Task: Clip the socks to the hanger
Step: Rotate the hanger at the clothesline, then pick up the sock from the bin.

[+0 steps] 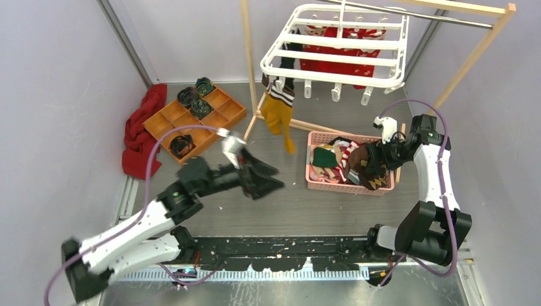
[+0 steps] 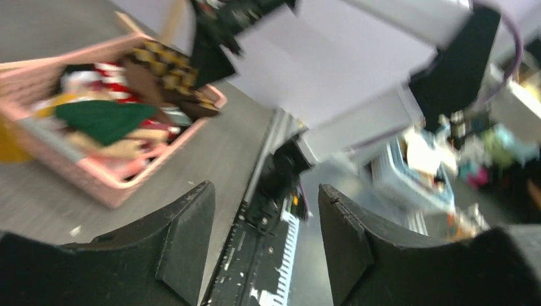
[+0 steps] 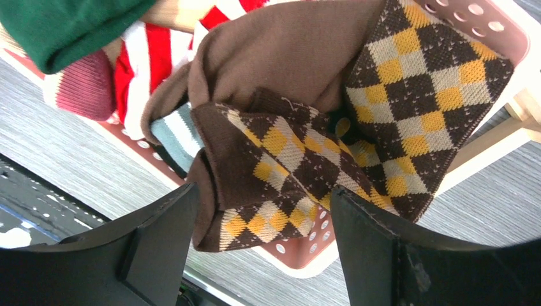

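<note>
**A:** so where's the right gripper (image 1: 377,155) at? grabbed anything?

**B:** nope, its jaws are spread wide, parked at the right end of the pink basket (image 1: 344,187). the brown argyle sock (image 3: 408,95) is flopped over the rim right in front of it, nothing pinching it

**A:** and the other one?

**B:** left gripper (image 1: 263,178) is out over the table (image 1: 287,210), left of the basket, jaws apart with nothing between them

**A:** anything on the hanger (image 1: 338,60)?

**B:** one mustard sock (image 1: 279,116) dangling from a clip at its near-left corner, a dark one on the left too, and red ones at the back. hanger itself hangs off the wooden rack (image 1: 475,54), a heap of other socks sits in the basket
</note>
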Robot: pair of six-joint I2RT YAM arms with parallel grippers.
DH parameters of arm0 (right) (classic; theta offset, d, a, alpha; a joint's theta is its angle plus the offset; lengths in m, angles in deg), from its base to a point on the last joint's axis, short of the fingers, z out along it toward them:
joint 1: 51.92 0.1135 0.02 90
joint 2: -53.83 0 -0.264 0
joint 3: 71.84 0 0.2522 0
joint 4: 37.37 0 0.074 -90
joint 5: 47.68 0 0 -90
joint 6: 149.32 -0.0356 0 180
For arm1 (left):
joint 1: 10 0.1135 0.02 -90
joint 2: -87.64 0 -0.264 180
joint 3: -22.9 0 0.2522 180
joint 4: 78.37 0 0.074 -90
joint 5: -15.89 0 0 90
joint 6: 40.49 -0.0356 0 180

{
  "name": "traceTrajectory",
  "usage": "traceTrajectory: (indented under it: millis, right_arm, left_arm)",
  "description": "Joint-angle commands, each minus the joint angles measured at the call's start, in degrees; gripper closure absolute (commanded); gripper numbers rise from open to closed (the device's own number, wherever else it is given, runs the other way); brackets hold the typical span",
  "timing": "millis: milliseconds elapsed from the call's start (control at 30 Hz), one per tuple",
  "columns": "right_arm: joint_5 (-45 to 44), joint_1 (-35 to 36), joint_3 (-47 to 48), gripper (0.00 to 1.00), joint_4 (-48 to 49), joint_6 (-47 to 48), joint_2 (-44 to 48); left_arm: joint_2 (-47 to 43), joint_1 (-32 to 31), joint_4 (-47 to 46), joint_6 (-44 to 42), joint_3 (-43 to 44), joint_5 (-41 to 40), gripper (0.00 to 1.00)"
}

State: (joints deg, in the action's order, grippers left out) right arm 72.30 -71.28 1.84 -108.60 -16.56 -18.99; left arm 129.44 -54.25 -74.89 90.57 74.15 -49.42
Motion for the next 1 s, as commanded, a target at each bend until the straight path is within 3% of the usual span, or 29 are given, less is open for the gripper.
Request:
traceTrajectory:
  millis: [0,200,367,633,967]
  right_arm:
    - [5.28,-0.16,3.44,0.19,1.17,-2.75,2.86]
    - [5.11,-0.11,1.31,0.19,5.11,-9.95,6.08]
    - [0.86,-0.16,-0.87,0.19,9.09,-14.97,10.05]
    - [-1.08,-0.52,-1.85,0.18,7.61,-11.16,12.07]
    - [4.31,-3.02,7.90,0.17,-8.08,13.43,0.65]
  left_arm:
    - [14.51,-17.84,-5.60,-26.83,10.24,-12.42,0.36]
    - [35.86,-18.78,-12.86,-34.10,21.24,-35.78,0.26]
    - [46.38,-12.29,-17.49,-28.32,25.51,-42.76,0.26]
    - [48.64,-8.49,-22.56,-25.63,26.25,-42.30,0.28]
    - [48.34,-7.88,-22.47,-24.52,26.58,-40.79,0.28]
